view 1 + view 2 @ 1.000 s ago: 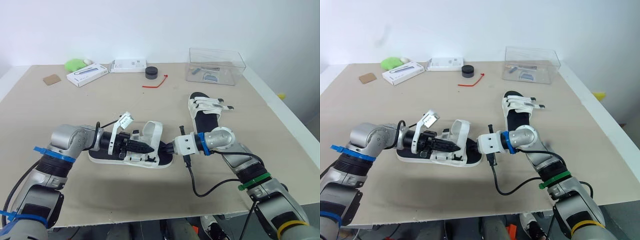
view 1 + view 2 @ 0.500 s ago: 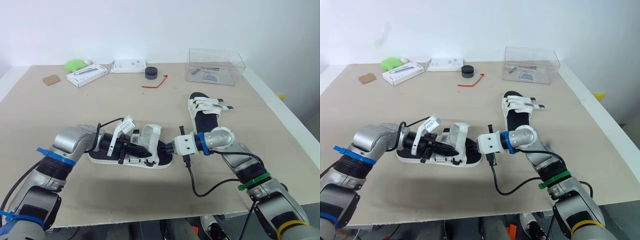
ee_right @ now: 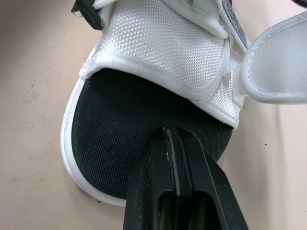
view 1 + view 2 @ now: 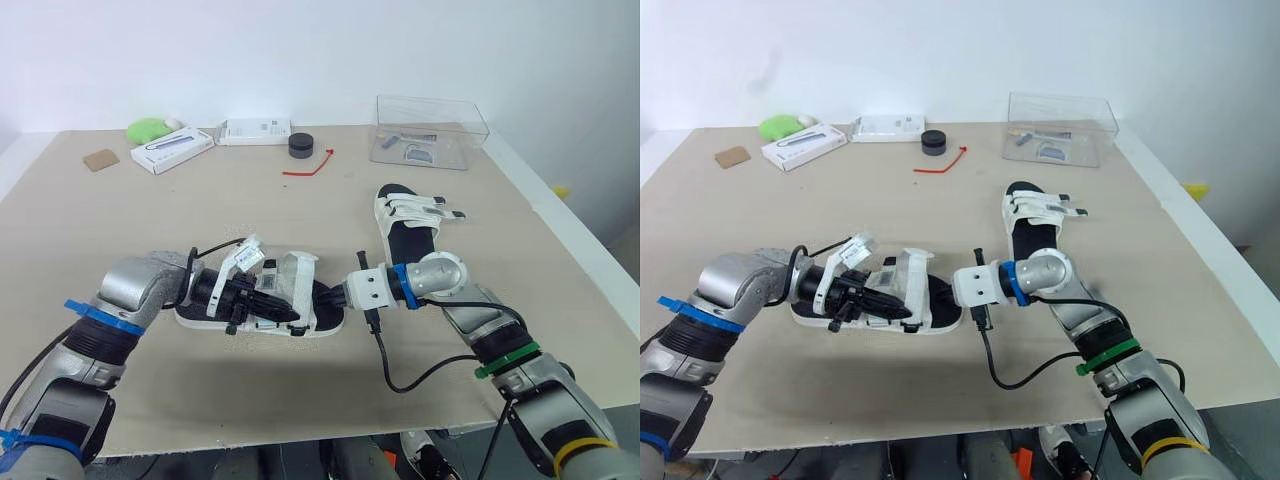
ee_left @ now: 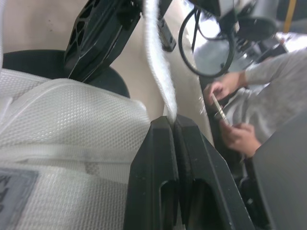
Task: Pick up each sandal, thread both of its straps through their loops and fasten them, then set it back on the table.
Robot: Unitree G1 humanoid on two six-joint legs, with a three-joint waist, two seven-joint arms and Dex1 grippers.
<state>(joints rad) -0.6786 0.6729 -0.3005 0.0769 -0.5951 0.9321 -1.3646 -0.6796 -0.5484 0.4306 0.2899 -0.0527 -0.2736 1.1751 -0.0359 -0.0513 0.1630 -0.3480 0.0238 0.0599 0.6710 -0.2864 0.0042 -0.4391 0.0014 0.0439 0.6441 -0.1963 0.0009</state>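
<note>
White mesh sandal with black footbed [image 4: 300, 285] lies flat on the beige surface [image 4: 250, 215], lengthwise from 9 to 3 o'clock. Second white strapped sandal [image 4: 410, 222] sits at its 1 o'clock, well apart.

Left end effector [image 5: 172, 122] enters from 9 o'clock, fingers together, clamped on the end of a thin white strap [image 5: 154, 62]. Right end effector [image 3: 168, 134] enters from 3 o'clock, fingers together, tips pressed on the footbed at its rounded end.

Judgement: sandal is light and apt to skid unless pinned; sole fairly stiff. Strap is limp and narrow, likely to twist or slip. Grip it close to the tip; steady the sole by its rim.
</note>
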